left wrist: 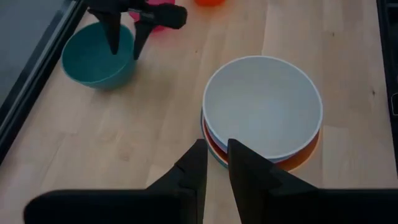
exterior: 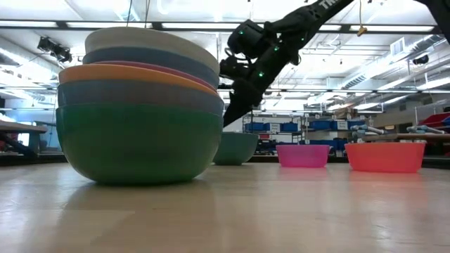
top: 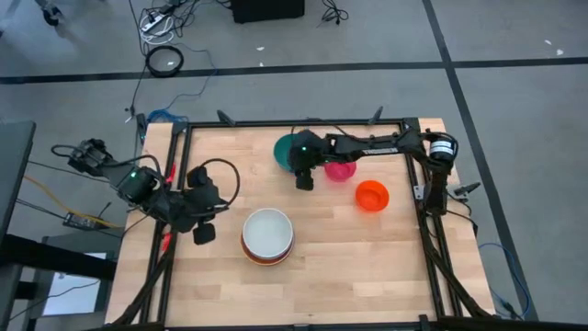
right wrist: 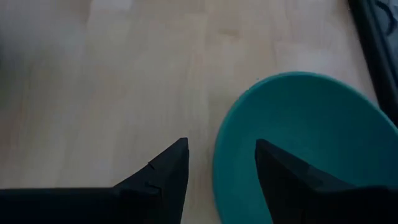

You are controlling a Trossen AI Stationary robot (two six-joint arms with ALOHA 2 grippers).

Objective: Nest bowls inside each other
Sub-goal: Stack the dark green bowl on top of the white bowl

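Note:
A stack of nested bowls [top: 267, 235], white on top and a large teal one at the bottom [exterior: 140, 105], stands near the table's middle front. A small teal bowl [right wrist: 298, 137] rests on its base at the far middle. My right gripper [right wrist: 217, 165] is open above its near rim, one finger outside and one over the inside, without touching it. Farther right stand a magenta bowl [top: 340, 169] and a red-orange bowl [top: 372, 196]. My left gripper [left wrist: 214, 162] hovers left of the stack, open by a narrow gap and holding nothing.
A black frame [top: 418, 184] borders the wooden table on its left, far and right sides. Bare wood lies between the stack and the far bowls, and along the near edge.

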